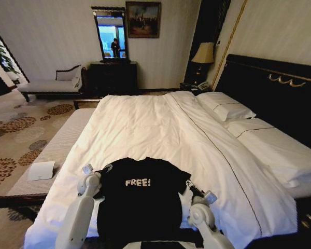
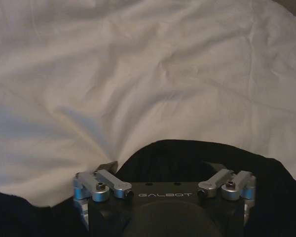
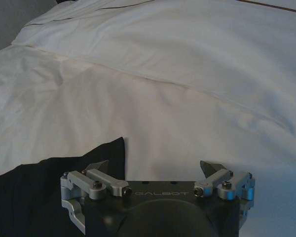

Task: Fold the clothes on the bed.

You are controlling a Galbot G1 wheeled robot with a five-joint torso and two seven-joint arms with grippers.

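The clothes are one black T-shirt (image 1: 142,205) with white "FREE!" lettering, lying flat on the white duvet of the bed (image 1: 145,124) near its foot. My left gripper (image 1: 104,169) is at the shirt's left sleeve. In the left wrist view the left gripper (image 2: 163,165) is open, with black cloth (image 2: 197,158) bunched between its spread fingers and one fingertip (image 2: 108,167) over the white duvet. My right gripper (image 1: 189,185) is at the right sleeve. It is open too (image 3: 155,168), with the sleeve's edge (image 3: 89,158) beside one finger.
White pillows (image 1: 225,109) lie by the dark headboard (image 1: 280,88) on the right. A bench with a white box (image 1: 40,170) runs along the bed's left side. A dresser with a mirror (image 1: 111,78) and a pale chaise (image 1: 49,85) stand by the far wall.
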